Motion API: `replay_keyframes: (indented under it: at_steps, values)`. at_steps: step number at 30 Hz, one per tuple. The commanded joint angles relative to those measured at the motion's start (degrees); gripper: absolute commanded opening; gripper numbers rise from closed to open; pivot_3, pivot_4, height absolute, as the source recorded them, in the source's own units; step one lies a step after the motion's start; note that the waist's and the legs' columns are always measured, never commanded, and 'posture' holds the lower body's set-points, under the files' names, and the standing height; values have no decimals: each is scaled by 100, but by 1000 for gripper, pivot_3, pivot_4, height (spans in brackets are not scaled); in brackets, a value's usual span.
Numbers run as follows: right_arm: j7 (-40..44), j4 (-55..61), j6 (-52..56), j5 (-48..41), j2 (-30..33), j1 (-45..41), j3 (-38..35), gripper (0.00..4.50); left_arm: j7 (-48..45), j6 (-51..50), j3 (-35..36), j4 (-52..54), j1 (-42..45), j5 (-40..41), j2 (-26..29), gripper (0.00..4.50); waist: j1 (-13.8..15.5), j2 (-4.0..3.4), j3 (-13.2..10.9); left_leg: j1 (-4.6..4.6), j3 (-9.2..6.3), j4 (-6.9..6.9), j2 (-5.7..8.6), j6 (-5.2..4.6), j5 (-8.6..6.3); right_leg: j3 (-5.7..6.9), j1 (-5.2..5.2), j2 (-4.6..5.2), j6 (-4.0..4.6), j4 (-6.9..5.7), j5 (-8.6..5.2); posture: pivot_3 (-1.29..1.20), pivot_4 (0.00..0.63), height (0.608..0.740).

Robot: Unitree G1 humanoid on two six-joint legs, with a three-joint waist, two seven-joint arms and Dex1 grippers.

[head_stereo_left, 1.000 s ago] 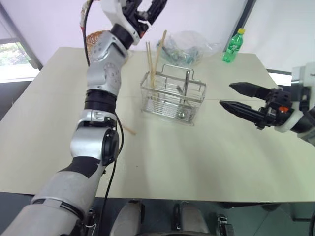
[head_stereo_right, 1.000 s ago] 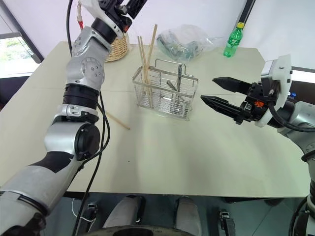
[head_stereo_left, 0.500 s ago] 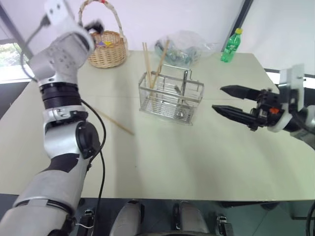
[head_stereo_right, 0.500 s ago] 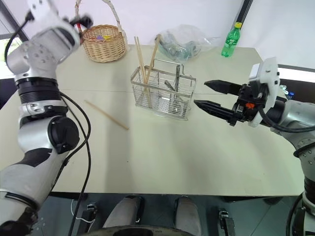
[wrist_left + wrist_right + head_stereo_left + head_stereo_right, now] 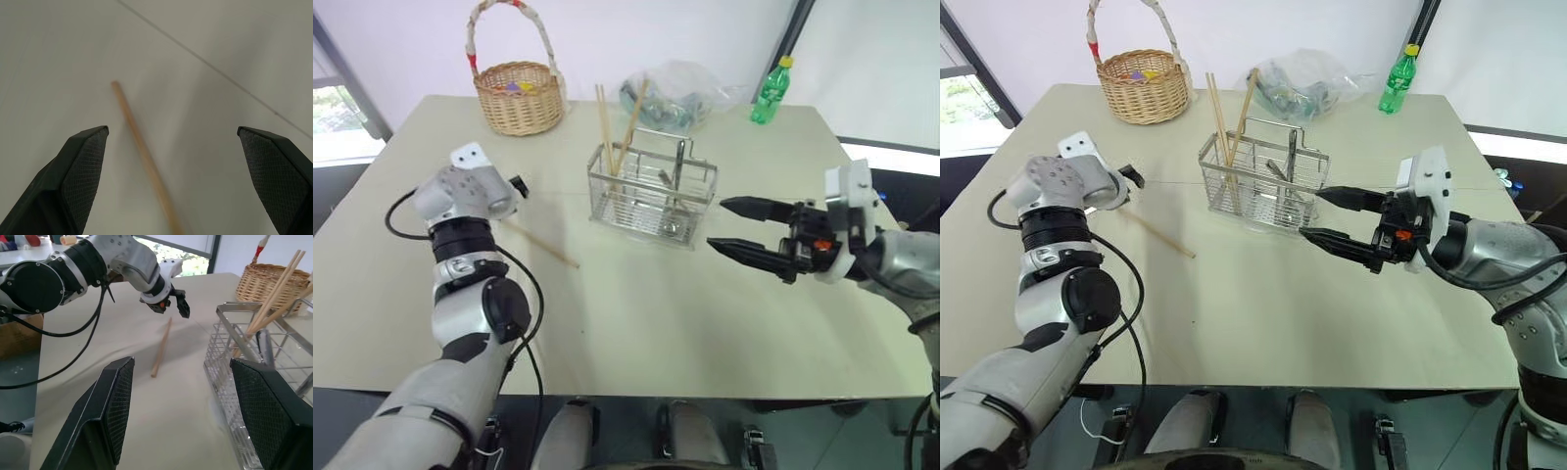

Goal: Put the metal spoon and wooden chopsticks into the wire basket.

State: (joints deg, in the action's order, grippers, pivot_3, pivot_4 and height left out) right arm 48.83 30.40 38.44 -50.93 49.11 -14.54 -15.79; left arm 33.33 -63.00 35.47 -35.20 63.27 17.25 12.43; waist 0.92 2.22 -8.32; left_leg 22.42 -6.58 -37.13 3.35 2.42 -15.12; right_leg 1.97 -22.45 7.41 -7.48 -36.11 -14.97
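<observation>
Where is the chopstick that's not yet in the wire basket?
The loose chopstick lies flat on the table, on the robot's left of the wire basket, just beneath the open left tool.

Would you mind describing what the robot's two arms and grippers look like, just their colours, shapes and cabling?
Both arms are silver-grey metal segments joined by black ring joints, with loose black cables looping alongside. The left gripper has two long, tapering black fingers on a white wrist block with a small orange detail. The right gripper has two long, tapering black fingers with cross-hatched pads, a white bracket plate behind them and an orange-red spot on its black body.
</observation>
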Motion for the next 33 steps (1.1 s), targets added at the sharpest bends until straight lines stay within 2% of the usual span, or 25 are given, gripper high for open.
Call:
replay_keyframes:
  at_steps: [1, 10, 11, 13, 14, 16, 17, 20, 28, 33]
  values:
    - [-53, 242, -28, -112, -26, 54, -107, 3206, 112, 436, -88, -294, 140, -151, 47, 4449, -2, 0, 0, 0, 1, 0, 1, 0, 0, 0, 0, 1, 0, 0, 0, 0, 150, 661]
    - [-225, 383, -29, -172, -110, 260, -204, 3206, 294, 1520, -35, -1491, 241, -154, 66, 4449, -2, -5, 6, -4, 8, 0, 9, -1, 0, 1, 2, 18, -2, -1, 1, 0, 150, 661]
    - [-243, 382, -32, -179, -112, 256, -205, 3206, 301, 1588, -39, -1565, 260, -139, 70, 4226, -3, -7, 7, -5, 8, 0, 9, -1, 0, 1, 2, 18, -3, -1, 1, 0, 150, 661]
    - [-253, 370, -50, -178, -98, 261, -205, 3206, 335, 1663, -37, -1669, 305, -101, 74, 3691, -3, -7, 8, -5, 8, 0, 9, -1, 0, 2, 2, 18, -4, -2, 1, 0, 150, 661]
    - [-259, 365, -59, -178, -91, 265, -205, 3206, 348, 1692, -32, -1703, 325, -80, 76, 3242, 0, -7, 8, -5, 8, 0, 9, -1, 0, 2, 2, 18, -4, -2, 1, 0, 150, 661]
    - [-270, 355, -69, -181, -81, 267, -206, 3206, 368, 1748, -29, -1761, 355, -52, 90, 2274, 19, -7, 8, -4, 7, 0, 10, -1, 0, 2, 2, 19, -4, -2, 1, 0, 150, 661]
    - [-272, 344, -72, -180, -77, 264, -210, 3206, 378, 1780, -24, -1783, 371, -41, 100, 1619, 32, -7, 8, -3, 7, -1, 12, -1, 0, 3, 3, 20, -4, -2, 1, 0, 150, 661]
    - [-265, 294, -88, -166, -73, 250, -223, 3206, 396, 1854, -24, -1822, 410, -13, 119, 47, 94, -7, 7, -3, 8, -1, 13, -1, 0, 2, 1, 21, -5, -2, 2, 0, 150, 661]
    - [-282, 238, -96, -145, -86, 212, -200, 3206, 151, 2134, -172, -1832, 487, 1, 308, 12, 135, -6, 7, 0, 9, 0, 13, -2, -1, 2, -2, 20, -4, 0, 2, 0, 150, 661]
    - [-273, 165, -71, -146, -37, 144, -217, 3206, -1058, 3683, -727, -2033, 1118, -379, 970, 12, 122, 8, -3, 6, 13, 0, 11, -1, 0, 2, -12, 14, -4, -2, 2, 0, 150, 661]
